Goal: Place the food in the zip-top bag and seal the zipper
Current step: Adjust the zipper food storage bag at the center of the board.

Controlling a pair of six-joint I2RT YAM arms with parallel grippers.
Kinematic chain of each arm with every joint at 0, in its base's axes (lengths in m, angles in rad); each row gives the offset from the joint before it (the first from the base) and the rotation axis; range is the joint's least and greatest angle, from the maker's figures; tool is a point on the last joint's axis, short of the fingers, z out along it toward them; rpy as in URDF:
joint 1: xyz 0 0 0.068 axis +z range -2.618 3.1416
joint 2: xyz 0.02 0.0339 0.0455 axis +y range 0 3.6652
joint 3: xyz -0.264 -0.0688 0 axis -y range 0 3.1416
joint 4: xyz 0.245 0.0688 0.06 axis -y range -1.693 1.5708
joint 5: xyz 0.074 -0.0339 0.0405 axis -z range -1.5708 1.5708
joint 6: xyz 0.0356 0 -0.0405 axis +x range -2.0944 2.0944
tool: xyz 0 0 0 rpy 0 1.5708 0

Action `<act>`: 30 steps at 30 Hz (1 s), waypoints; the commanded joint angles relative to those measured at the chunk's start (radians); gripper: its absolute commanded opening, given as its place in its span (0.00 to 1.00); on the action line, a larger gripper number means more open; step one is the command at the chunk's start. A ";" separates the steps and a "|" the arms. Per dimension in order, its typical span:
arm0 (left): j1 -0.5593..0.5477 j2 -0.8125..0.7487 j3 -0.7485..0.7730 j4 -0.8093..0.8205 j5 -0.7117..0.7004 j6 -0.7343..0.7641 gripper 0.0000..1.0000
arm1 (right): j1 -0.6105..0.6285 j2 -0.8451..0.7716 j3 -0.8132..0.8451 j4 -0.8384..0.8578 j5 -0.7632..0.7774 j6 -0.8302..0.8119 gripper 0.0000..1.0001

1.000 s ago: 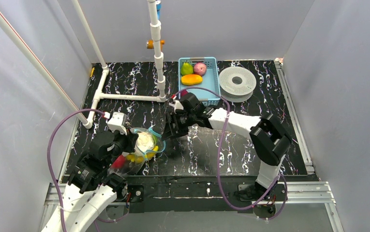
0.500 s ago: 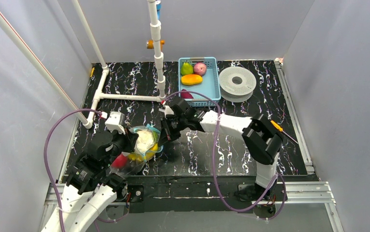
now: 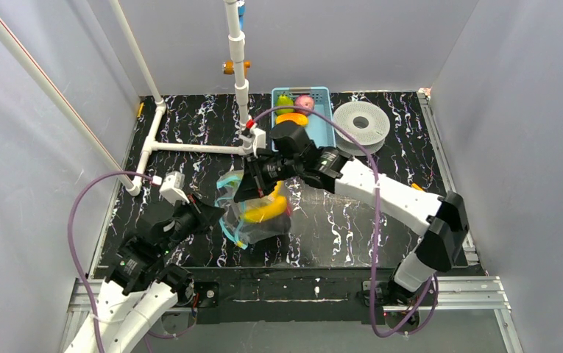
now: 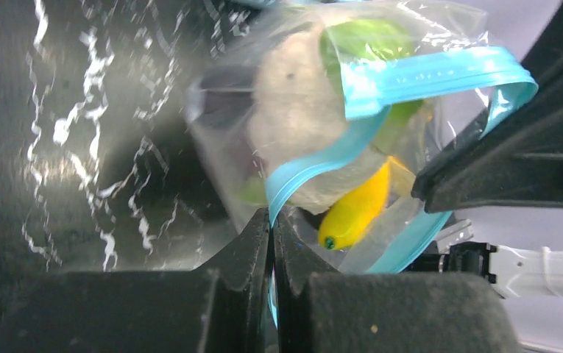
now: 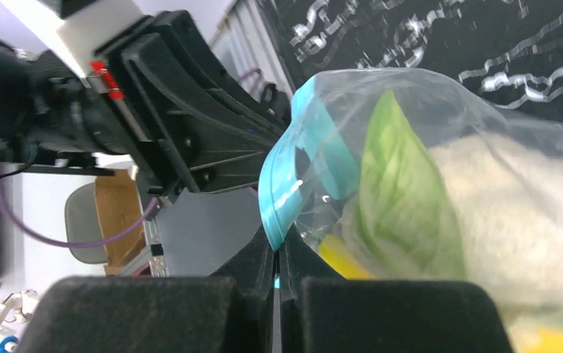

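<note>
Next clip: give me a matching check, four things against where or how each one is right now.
Things:
1. banana
2. pink fruit
3. white reel
4. left gripper

States:
A. on the table, right of the blue basket
B. fingers shut on the zipper
C. inside the zip-top bag
D. in the blue basket

Pairs: 1-C, 2-D, 3-A, 4-B

From above, you can see the tips of the right claw, at the bag's opening. Your right arm hides the near half of the basket. In the left wrist view, the cauliflower shows only blurred through the zip-top bag.
</note>
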 commanded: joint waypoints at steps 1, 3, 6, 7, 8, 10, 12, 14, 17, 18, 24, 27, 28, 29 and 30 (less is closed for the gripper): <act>-0.005 -0.004 -0.066 -0.051 -0.053 -0.094 0.00 | 0.006 0.082 -0.029 -0.022 0.021 -0.035 0.01; -0.005 -0.002 -0.041 -0.057 -0.054 -0.090 0.00 | 0.007 0.076 -0.012 -0.044 0.049 -0.063 0.01; -0.004 0.008 0.025 -0.054 -0.055 -0.068 0.00 | 0.009 0.053 0.047 -0.108 0.110 -0.132 0.01; -0.005 0.019 0.052 -0.054 -0.050 -0.063 0.00 | 0.010 0.048 0.069 -0.124 0.121 -0.148 0.01; -0.005 0.030 0.075 -0.055 -0.045 -0.057 0.00 | 0.010 0.044 0.091 -0.138 0.126 -0.156 0.01; -0.005 0.046 0.120 -0.057 -0.024 -0.058 0.00 | 0.014 0.026 0.122 -0.150 0.121 -0.161 0.01; -0.005 0.046 0.141 -0.057 0.003 -0.063 0.00 | 0.026 0.009 0.129 -0.141 0.116 -0.159 0.01; -0.005 0.028 0.140 -0.061 0.005 -0.064 0.00 | 0.037 -0.015 0.119 -0.125 0.113 -0.150 0.01; -0.005 -0.021 0.086 -0.087 -0.049 -0.069 0.00 | 0.046 -0.034 0.061 -0.061 0.116 -0.133 0.03; -0.005 -0.035 0.061 -0.106 -0.072 -0.079 0.00 | 0.046 -0.030 0.041 -0.038 0.117 -0.122 0.04; -0.005 -0.086 0.006 -0.173 -0.110 -0.115 0.00 | 0.046 0.079 0.068 -0.076 0.128 -0.147 0.04; -0.005 -0.084 0.062 -0.147 -0.102 -0.117 0.00 | 0.047 0.114 0.136 -0.138 0.156 -0.179 0.04; -0.005 -0.076 0.091 -0.139 -0.097 -0.113 0.00 | 0.046 0.117 0.160 -0.159 0.166 -0.190 0.04; -0.005 -0.066 0.130 -0.136 -0.092 -0.108 0.00 | 0.046 0.118 0.183 -0.172 0.171 -0.198 0.05; -0.005 -0.054 0.154 -0.135 -0.089 -0.100 0.00 | 0.046 0.115 0.202 -0.183 0.172 -0.204 0.06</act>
